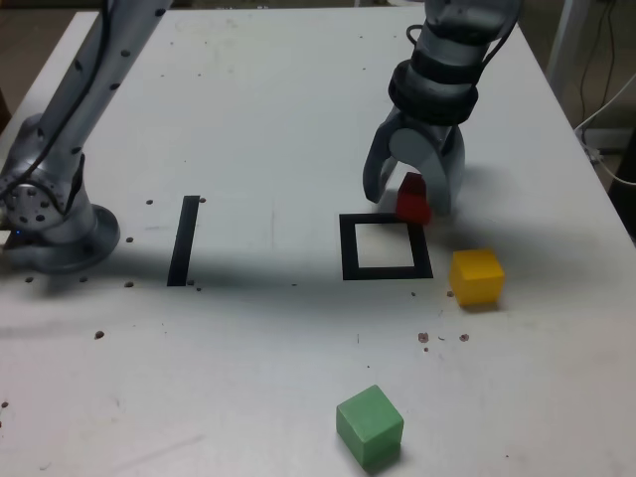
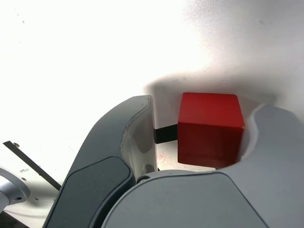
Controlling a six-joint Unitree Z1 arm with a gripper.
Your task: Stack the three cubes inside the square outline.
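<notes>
So in the exterior view you've got the hand (image 1: 409,199) reaching down from the top, fingers spread around the red cube (image 1: 413,199), which sits by the upper-right corner of the square outline (image 1: 348,248) and hides a bit of its border from that angle. Your yellow cube (image 1: 477,277) is just off the outline's lower-right corner, and the green cube (image 1: 370,425) is down near the bottom edge, well apart from the other two, so nothing's stacked. All three are on the white tabletop (image 1: 248,368), and you can see the single black strip (image 1: 184,241) over toward the left, between the arm's base (image 1: 70,238) and the outline. Flip to your wrist view and the hand is clearly open: there's a visible gap between one finger and the red cube, while the other finger is right up close, though I can't tell if it's touching.
</notes>
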